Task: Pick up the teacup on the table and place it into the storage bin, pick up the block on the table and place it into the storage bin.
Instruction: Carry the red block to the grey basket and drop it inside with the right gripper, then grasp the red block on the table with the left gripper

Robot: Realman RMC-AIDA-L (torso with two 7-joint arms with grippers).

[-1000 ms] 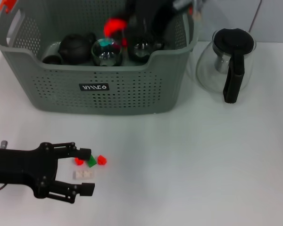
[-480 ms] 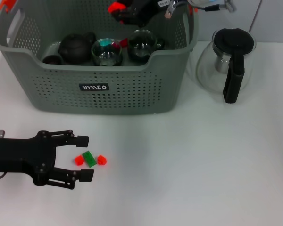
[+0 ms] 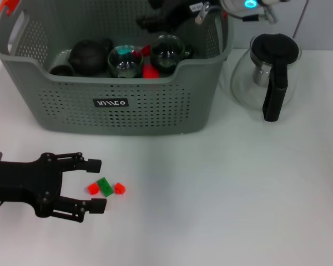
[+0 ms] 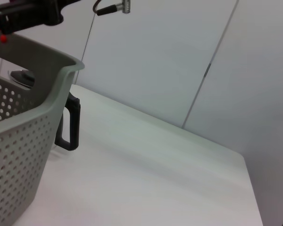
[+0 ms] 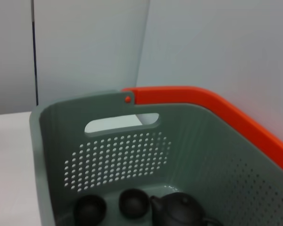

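Blocks on the table, front-left: a red piece [image 3: 92,189], a green piece [image 3: 105,187] and a second red piece [image 3: 120,188], close-set in a row, untouched. Left gripper [image 3: 95,185] hovers well above the table, fingers spread, one fingertip above the row and one below in the head view — the blocks lie well beneath the fingers, not lined up for a pinch. Nothing held yet.

Storage bin [image 3: 122,105] stands at the back, well apart from the blocks. Inside: a dark teapot [image 3: 90,54], two glass cups [image 3: 125,60], small dark cups, and a loose red piece [image 3: 150,71] against the front wall. One block apparently delivered already.

Right gripper [image 3: 155,19] hangs over the bin's rear; whether it is spread or pressed together, cannot tell. Looks clear of the contents.

Glass carafe [image 3: 269,72] with black handle stands beside the bin on the right, not part of the job.
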